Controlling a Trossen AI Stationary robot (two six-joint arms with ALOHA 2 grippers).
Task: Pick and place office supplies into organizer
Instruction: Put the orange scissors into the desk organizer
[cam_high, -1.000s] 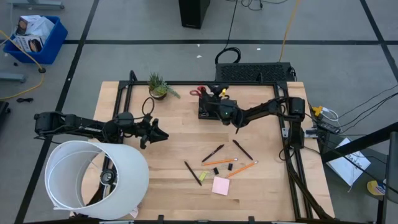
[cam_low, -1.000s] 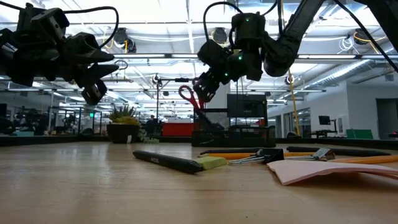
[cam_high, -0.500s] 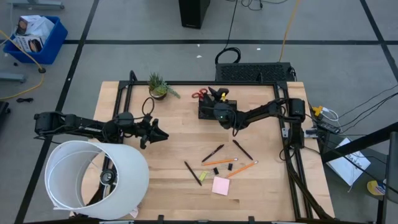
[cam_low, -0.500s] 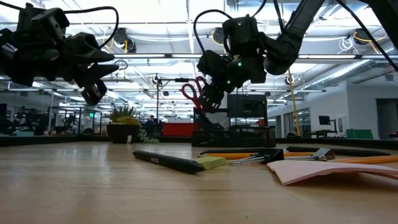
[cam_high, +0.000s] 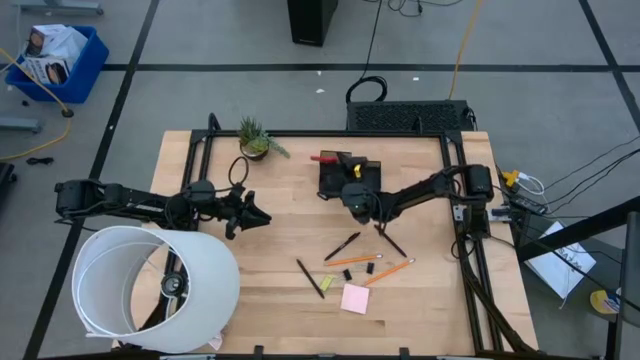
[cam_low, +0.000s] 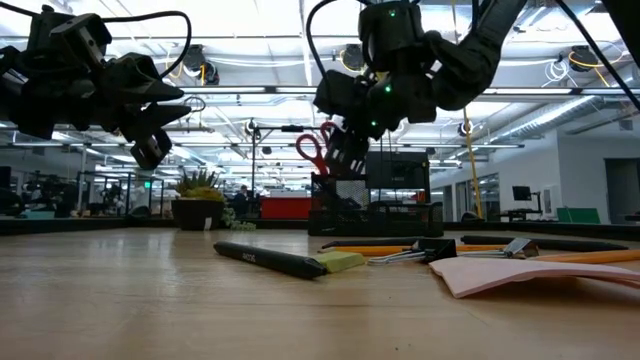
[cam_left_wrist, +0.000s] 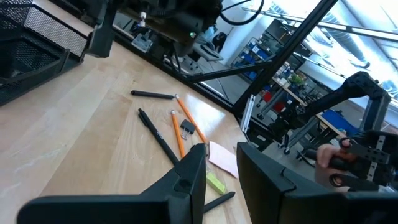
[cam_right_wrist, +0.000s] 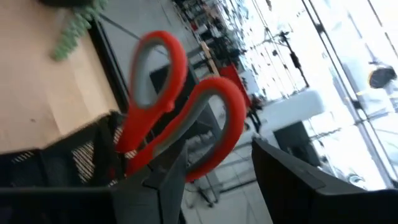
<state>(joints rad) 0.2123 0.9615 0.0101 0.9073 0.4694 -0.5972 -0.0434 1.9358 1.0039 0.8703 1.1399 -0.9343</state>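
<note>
right pincer (cam_high: 347, 186) spread, just above organizer (cam_high: 348, 176) | red-handled scissors (cam_low: 322, 152) stand in organizer, handles up, free of the fingers | pens (cam_high: 341, 246), pencils (cam_high: 389, 271), pink pad (cam_high: 354, 298) lie on bench (cam_high: 280, 250) | left pincer (cam_high: 258, 215) spread, hovers well apart.

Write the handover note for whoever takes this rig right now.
Right gripper: open, empty, just above the organizer.
Left gripper: open, empty, waiting over the table's left side.
Done: the scissors stand in the organizer, red handles up.
Left on the table in front of the organizer: black pens, orange pencils, the pink sticky pad and a small yellow-green piece.
Next, likely: send the right gripper to the nearest pen.
</note>
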